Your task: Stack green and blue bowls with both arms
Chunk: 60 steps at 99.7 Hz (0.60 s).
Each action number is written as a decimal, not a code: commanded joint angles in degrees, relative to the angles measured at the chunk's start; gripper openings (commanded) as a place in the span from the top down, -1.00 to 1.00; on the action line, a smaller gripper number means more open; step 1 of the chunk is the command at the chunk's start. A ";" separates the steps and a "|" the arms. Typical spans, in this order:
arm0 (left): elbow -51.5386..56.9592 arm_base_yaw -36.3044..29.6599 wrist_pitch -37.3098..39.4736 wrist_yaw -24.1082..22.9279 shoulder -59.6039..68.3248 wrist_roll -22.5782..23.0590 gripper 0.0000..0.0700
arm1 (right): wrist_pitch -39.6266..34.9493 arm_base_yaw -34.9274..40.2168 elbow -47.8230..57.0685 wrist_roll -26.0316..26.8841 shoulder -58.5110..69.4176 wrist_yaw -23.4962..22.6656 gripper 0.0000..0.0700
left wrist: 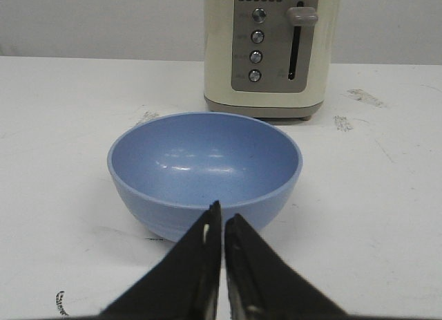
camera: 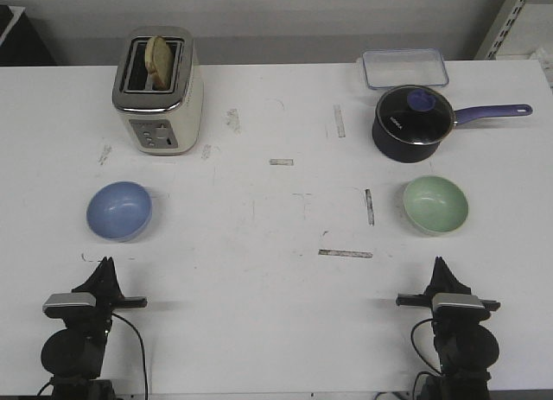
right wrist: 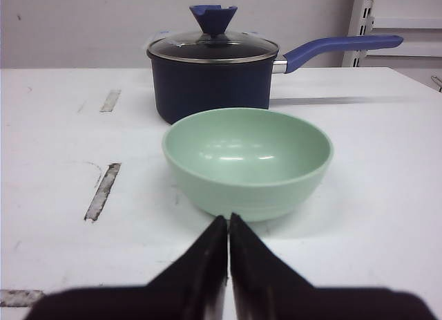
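Note:
The blue bowl [camera: 119,211] sits upright on the white table at the left; it also shows in the left wrist view [left wrist: 204,169]. The green bowl [camera: 435,205] sits upright at the right, in front of the saucepan; it also shows in the right wrist view [right wrist: 248,160]. My left gripper [camera: 105,266] [left wrist: 222,216] is shut and empty, a little short of the blue bowl. My right gripper [camera: 439,263] [right wrist: 228,220] is shut and empty, a little short of the green bowl. Both bowls are empty and far apart.
A cream toaster [camera: 159,91] with a slice of bread stands at the back left. A dark lidded saucepan [camera: 414,122] with a purple handle and a clear container [camera: 404,68] stand at the back right. Tape marks dot the table [camera: 276,244].

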 commanded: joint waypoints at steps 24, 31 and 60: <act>-1.18 -0.02 0.66 0.09 -0.09 -0.13 0.99 | 0.55 -0.28 -0.11 0.76 0.00 5.62 1.00; -1.18 -0.02 0.66 0.09 -0.09 -0.13 0.99 | 0.66 -0.28 -0.09 0.92 0.00 5.51 1.00; -1.18 -0.02 0.63 0.09 -0.09 -0.13 0.99 | 8.96 -0.39 -0.09 1.40 0.00 3.85 1.00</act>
